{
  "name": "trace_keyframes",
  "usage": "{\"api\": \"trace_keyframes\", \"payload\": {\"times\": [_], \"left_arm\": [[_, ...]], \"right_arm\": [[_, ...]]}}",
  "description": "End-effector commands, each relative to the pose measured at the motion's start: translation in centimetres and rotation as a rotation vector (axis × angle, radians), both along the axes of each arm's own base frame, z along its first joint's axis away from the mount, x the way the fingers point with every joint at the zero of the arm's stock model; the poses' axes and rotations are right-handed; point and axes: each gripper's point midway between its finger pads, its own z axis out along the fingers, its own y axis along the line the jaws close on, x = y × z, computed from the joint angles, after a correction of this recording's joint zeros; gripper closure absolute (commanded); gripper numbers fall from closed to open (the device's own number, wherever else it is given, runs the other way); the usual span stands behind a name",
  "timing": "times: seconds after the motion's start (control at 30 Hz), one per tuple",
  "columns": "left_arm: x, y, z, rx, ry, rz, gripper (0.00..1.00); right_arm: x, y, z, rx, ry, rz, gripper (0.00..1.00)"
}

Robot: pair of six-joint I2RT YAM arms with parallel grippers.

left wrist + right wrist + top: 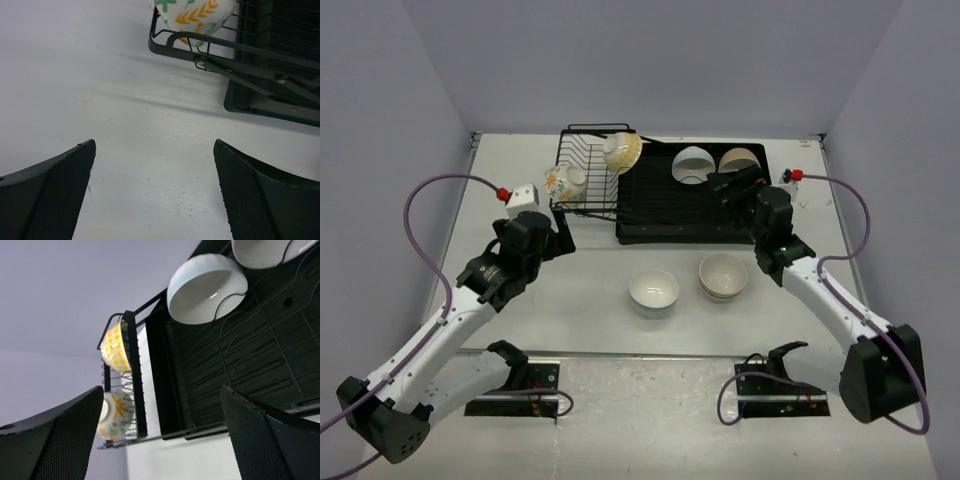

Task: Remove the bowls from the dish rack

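My left gripper [154,146] stood spread wide and empty over the matte white table [100,90], its dark fingers [60,195] faced with a fine mesh-like texture. Just ahead lay a near corner of the dish rack [270,100]: thin black wire joined to hard black plastic. A glossy flowered bowl [197,15], with orange sprigs and green leaves on white, rested inside the wire against the rim.

My right gripper [162,388] was parted just as far, holding nothing, close over the drain tray [200,370], a shallow ribbed rectangle. There a glossy white bowl [207,287] leaned on edge with a thin wire hoop arcing across its mouth. A cream bowl [740,160] stood on edge just beside it. In the wire part, a yellow patterned bowl [114,347] sat tilted at the far end, with wire bars crossing in front of it.

On the table in front of the tray, well apart from the rack, a second white bowl [653,290] stood upright. Next to it were more cream bowls [723,276], seemingly stacked.
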Motion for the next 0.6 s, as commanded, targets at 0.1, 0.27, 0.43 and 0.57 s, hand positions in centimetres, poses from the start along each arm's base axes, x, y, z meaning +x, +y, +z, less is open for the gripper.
{"api": "trace_keyframes", "payload": {"times": [0.1, 0.27, 0.43, 0.57], "left_arm": [[-1.1, 1.5, 4.0, 0.073, -0.037, -0.103, 0.00], [-1.6, 3.2, 3.4, 0.127, -0.096, -0.076, 0.00], [-1.7, 3.1, 3.5, 0.097, -0.144, -0.084, 0.00], [-1.8, 2.1, 3.2, 0.078, -0.147, -0.139, 0.00]], "right_arm": [[6.4, 1.3, 0.9, 0.450, 0.008, -0.145, 0.05], [10.6, 1.2, -3.2, 0.579, 0.104, -0.290, 0.16], [14.1, 1.6, -2.9, 0.576, 0.063, -0.315, 0.20], [16.1, 2.3, -3.9, 0.566, 0.060, -0.314, 0.22]]}}
